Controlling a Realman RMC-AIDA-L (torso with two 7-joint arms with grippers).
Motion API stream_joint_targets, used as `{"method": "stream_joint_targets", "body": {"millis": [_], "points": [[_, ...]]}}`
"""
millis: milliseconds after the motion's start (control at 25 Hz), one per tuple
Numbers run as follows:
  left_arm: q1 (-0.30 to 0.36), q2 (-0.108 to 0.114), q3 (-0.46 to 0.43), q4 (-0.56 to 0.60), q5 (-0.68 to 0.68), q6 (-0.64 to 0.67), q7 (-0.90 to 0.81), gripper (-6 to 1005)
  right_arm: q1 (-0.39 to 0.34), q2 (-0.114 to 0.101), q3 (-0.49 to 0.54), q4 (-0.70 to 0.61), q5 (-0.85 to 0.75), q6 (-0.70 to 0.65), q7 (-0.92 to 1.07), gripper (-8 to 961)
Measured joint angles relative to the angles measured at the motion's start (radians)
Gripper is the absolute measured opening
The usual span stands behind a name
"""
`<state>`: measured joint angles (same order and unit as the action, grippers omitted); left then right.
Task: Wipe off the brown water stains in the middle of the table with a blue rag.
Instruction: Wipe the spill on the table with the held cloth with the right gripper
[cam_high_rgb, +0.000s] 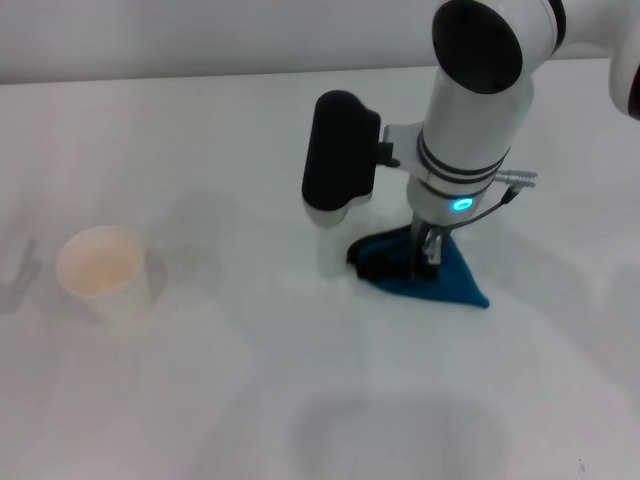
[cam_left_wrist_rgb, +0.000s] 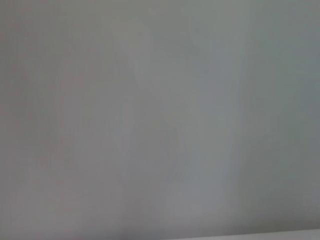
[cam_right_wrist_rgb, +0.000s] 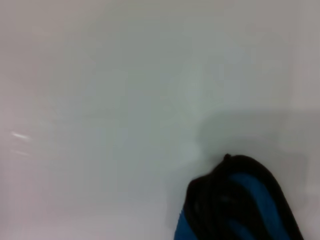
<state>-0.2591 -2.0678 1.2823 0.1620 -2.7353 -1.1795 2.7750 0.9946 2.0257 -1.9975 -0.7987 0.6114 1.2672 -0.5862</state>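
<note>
Pressing down on the blue rag (cam_high_rgb: 440, 280), right gripper (cam_high_rgb: 428, 258) jaws hidden, grip unclear, rag bunched, dark-edged, right of paper cup (cam_high_rgb: 100, 268), white surface (cam_high_rgb: 250, 380).

Open white tabletop, two obstacles
A white paper cup (cam_high_rgb: 100, 265) stands far left; the right arm's gripper (cam_high_rgb: 428, 262) presses a crumpled blue cloth (cam_high_rgb: 440, 278) mid-table (cam_high_rgb: 300, 400).

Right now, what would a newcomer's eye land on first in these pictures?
The right arm, reaching down at centre-right, its right gripper pressed onto the blue rag bunched on the table. Next, the white paper cup standing alone toward the left. No brown stains are visible, and the left gripper is out of view.
</note>
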Motion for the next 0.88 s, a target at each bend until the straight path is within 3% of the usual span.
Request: {"method": "stream_joint_targets", "body": {"millis": [200,640,880], "points": [[0.002,0.000,0.000,0.001,0.002,0.000,0.000,877,-0.003,0.000,0.031,0.034,-0.017,-0.022,0.001,56],[0.001,0.000,0.000,0.001,0.002,-0.003,0.000,877,-0.089,0.002,-0.039,-0.237,0.119,0.127,-0.014,54],[0.003,0.000,0.000,0.001,0.002,-0.008,0.000,876,-0.101,0.002,-0.097,-0.290,0.242,0.206,-0.037,54]]}}
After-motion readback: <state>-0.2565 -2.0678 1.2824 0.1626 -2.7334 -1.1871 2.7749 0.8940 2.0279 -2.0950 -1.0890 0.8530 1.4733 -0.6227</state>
